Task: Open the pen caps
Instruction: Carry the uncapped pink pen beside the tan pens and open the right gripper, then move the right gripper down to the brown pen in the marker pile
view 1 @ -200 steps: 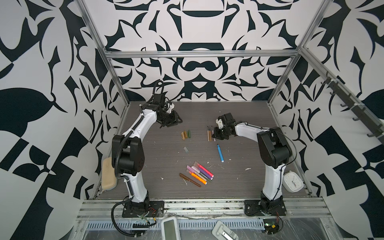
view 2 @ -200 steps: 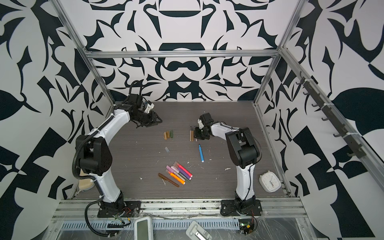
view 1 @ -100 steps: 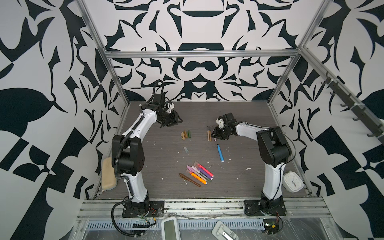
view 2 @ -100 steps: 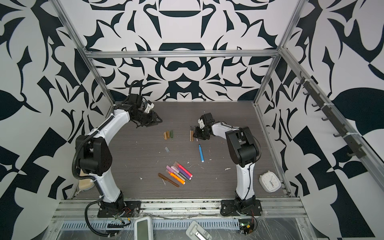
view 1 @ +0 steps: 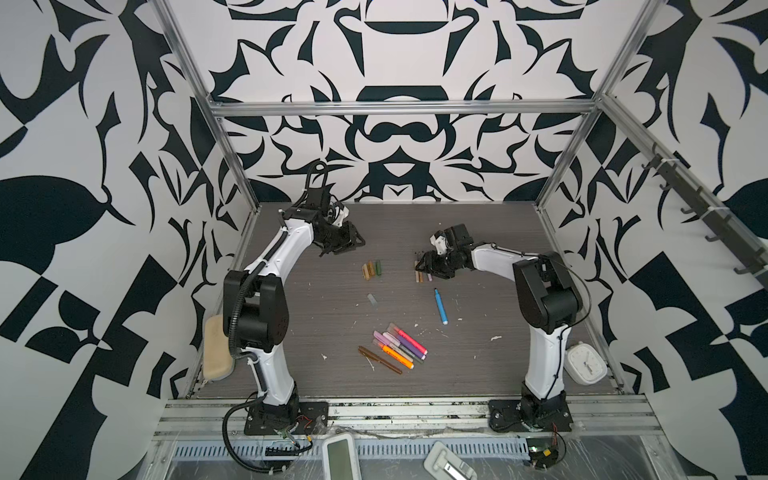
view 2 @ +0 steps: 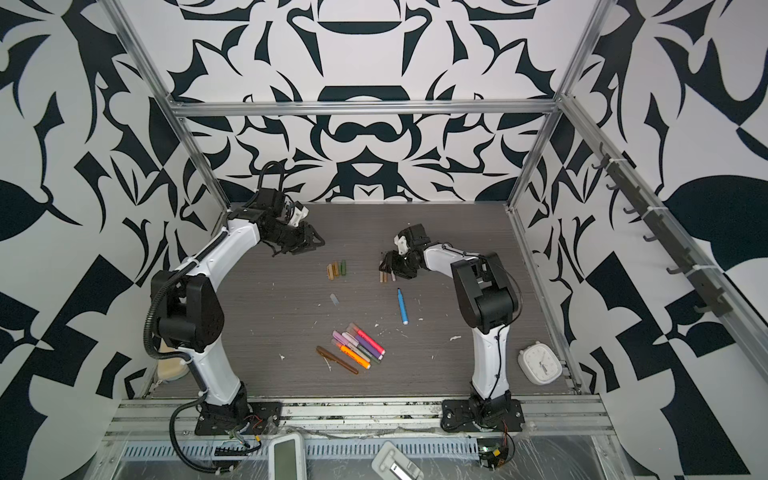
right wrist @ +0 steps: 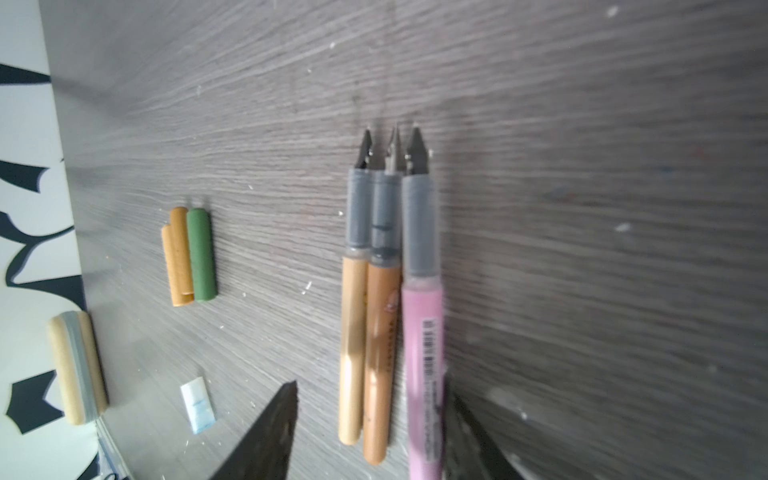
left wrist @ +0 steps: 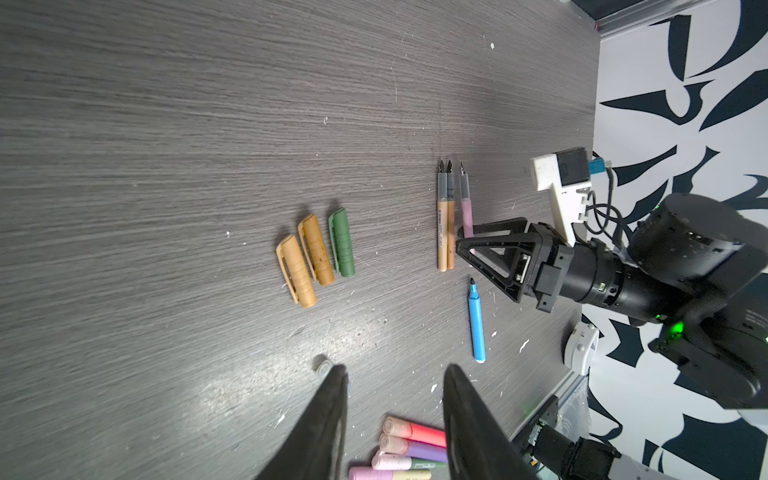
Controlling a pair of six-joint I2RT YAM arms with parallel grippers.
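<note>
Three pen caps, two gold-brown and one green, lie side by side at mid-table. A small translucent cap lies alone nearer the front. Three uncapped pens, gold, brown and pink, lie together on the table. My right gripper is open and straddles their rear ends, its one finger close beside the pink pen; in both top views it sits low over them. My left gripper hovers at the back left, jaws apart with nothing visible between them.
A blue uncapped pen lies in front of the right gripper. Several capped markers and a brown pen lie nearer the front. A white clock stands at the right edge, a beige sponge at the left edge.
My right gripper's jaws have spread apart over the pens and the pink pen now lies free beside the other two. The left arm has not moved.
</note>
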